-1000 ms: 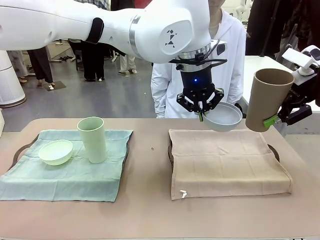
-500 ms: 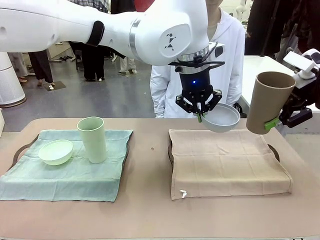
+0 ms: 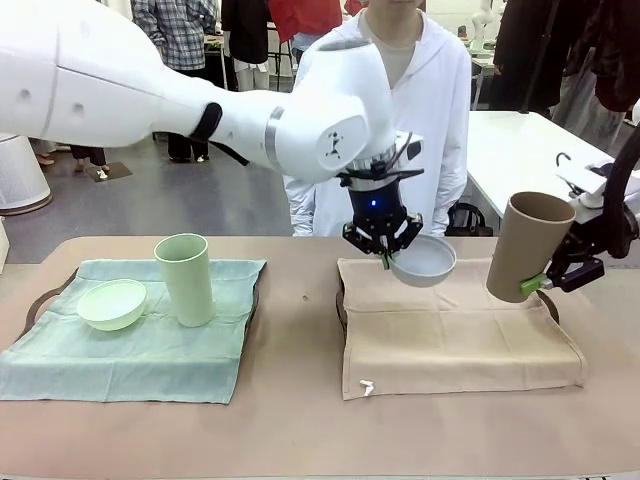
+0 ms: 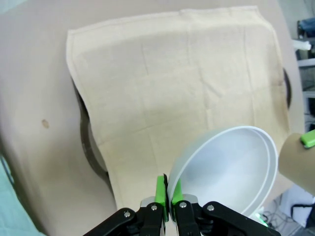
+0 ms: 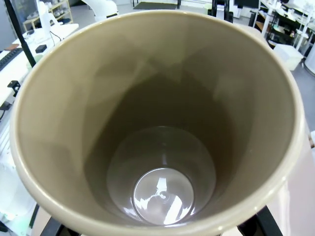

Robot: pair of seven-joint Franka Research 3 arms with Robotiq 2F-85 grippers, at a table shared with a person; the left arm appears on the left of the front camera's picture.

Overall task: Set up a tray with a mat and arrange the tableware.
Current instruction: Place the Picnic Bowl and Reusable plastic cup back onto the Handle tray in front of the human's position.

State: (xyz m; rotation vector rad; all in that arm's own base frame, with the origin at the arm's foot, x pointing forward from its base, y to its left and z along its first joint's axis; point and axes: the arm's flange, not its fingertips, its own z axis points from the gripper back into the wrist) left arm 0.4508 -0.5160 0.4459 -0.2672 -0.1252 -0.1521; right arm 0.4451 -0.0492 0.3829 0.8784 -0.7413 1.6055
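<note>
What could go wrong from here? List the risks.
The left gripper pinches the white bowl only by its rim, tilted above the beige mat; it could slip or land tipped. The right gripper carries the tan-brown cup tilted, near the mat's right edge, close to the bowl; the two could bump or the cup topple when set down.

A pale green round bowl (image 3: pixel 111 304) and a tall pale green cup (image 3: pixel 185 279) stand side by side on the left mint cloth mat (image 3: pixel 130 350); the beige cloth mat (image 3: pixel 450 330) lies right.
</note>
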